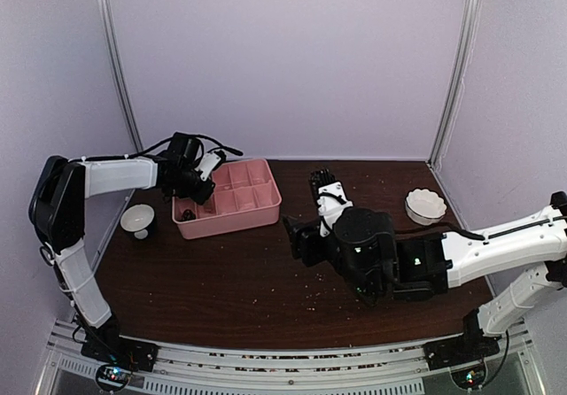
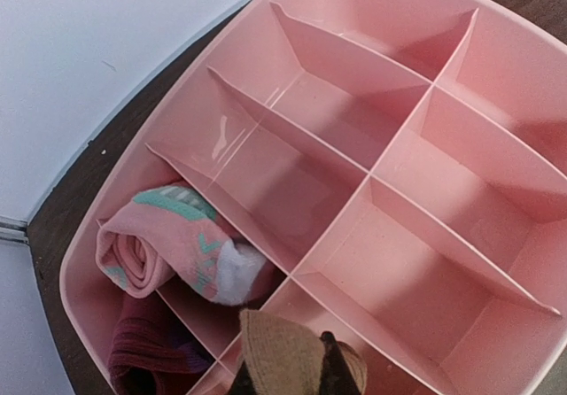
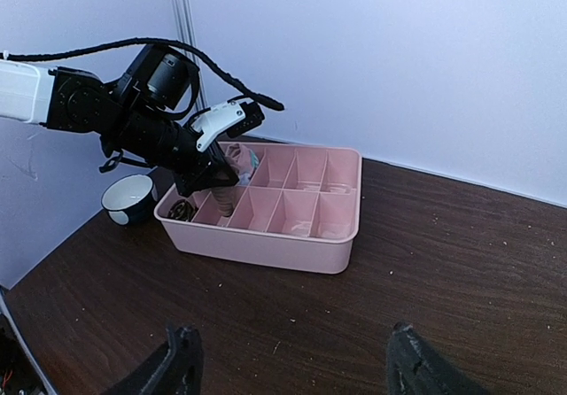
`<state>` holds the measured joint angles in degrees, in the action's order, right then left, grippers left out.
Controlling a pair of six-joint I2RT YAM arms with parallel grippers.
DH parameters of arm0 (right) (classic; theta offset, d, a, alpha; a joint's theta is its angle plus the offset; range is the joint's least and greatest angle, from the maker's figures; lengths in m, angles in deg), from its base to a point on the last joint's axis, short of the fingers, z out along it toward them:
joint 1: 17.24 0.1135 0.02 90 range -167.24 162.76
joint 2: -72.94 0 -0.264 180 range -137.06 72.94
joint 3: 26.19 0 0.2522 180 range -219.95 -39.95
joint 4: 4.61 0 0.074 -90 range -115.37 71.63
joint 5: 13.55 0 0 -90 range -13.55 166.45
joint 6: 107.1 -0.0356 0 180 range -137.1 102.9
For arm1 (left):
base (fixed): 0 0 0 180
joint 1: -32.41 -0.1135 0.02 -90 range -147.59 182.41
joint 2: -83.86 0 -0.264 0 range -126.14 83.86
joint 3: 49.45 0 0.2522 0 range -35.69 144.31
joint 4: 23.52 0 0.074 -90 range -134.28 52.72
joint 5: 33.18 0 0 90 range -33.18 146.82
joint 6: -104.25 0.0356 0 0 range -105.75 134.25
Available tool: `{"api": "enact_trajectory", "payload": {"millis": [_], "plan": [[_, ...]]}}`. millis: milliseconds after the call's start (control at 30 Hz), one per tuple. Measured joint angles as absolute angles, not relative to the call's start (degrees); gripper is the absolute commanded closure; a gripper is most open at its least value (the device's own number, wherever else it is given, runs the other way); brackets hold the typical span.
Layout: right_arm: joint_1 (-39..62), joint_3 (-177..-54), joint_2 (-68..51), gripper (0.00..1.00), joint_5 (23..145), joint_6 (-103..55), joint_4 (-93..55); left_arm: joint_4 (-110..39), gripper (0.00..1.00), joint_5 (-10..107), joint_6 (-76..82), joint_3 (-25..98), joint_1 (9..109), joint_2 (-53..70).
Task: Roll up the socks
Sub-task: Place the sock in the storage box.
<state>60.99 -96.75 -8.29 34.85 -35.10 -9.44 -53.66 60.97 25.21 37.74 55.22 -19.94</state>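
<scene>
Where the table meets walls on its far, left and right edges, only the near edge stands open. The tray sits in the far-left corner, its long side near the far edge. A cup stands just beside the tray's left end, by the left edge. A bowl stands near the far-right corner. The middle of the table and its near half carry only scattered specks.

The left gripper hangs over the tray's left end. Its jaws are clamped narrow on the tan sock, which is bunched between the fingers and hangs down into a near-row compartment. Whether the sock touches the compartment floor cannot be told.

The pink sock lies rolled in a compartment at the tray's left end, touching its divider. A red bundle lies in the compartment beside it.

The right gripper is held high over mid-table, well apart from the tray and facing it. Its jaws stand wide, holding and touching nothing.
</scene>
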Motion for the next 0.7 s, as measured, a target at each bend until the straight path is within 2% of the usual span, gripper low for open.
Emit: {"api": "enact_trajectory", "payload": {"millis": [100,333,467,567,600,633,700], "plan": [[60.9,-96.4,-7.5,0.27,34.6,-35.4,-9.8,-54.0,0.71,60.9,24.7,37.8,55.2,-20.3],[60.7,-95.8,-4.3,0.23,34.0,-35.6,-10.0,-56.5,0.35,60.9,23.8,38.0,55.2,-20.2],[60.5,-95.3,-2.5,0.2,33.7,-35.9,-10.1,-58.6,0.03,60.8,23.1,37.9,55.2,-18.3],[60.2,-95.2,-1.7,0.18,33.5,-36.3,-10.3,-60.5,0.02,60.6,22.7,37.9,55.2,-14.9],[60.1,-95.2,-1.4,0.15,33.4,-36.6,-10.7,-61.5,0.02,60.4,22.6,38.0,55.2,-13.5],[59.9,-95.1,-1.0,0.03,33.3,-37.0,-11.3,-62.8,0.02,60.0,22.6,38.3,55.2,-11.9],[59.3,-94.7,0.3,0.0,33.1,-38.2,-12.5,-65.5,0.02,59.0,22.6,39.7,55.0,-9.1]]}}
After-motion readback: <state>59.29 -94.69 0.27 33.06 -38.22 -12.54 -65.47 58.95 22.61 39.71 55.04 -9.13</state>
